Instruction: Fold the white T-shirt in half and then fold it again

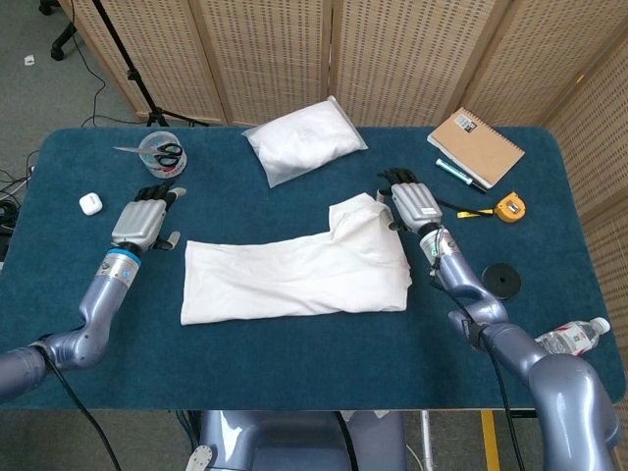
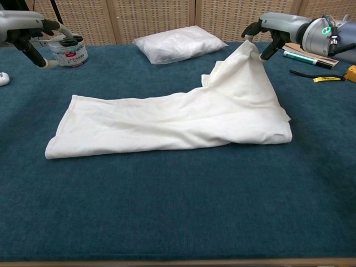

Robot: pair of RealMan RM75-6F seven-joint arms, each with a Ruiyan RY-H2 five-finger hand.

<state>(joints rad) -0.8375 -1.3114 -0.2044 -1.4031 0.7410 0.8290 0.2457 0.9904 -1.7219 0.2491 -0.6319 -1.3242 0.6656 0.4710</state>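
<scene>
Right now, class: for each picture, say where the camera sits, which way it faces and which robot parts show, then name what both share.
Head view: high above the near table edge, looking steeply down; both arms and hands show.
Chest view: low at the near edge, looking across the table; only the left hand, right hand and part of the right forearm show.
Shared: white T-shirt, bagged white bundle.

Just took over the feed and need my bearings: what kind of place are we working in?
Probably a lab or studio workstation: a blue-carpeted table fenced by woven folding screens, with a black tripod stand behind it.
</scene>
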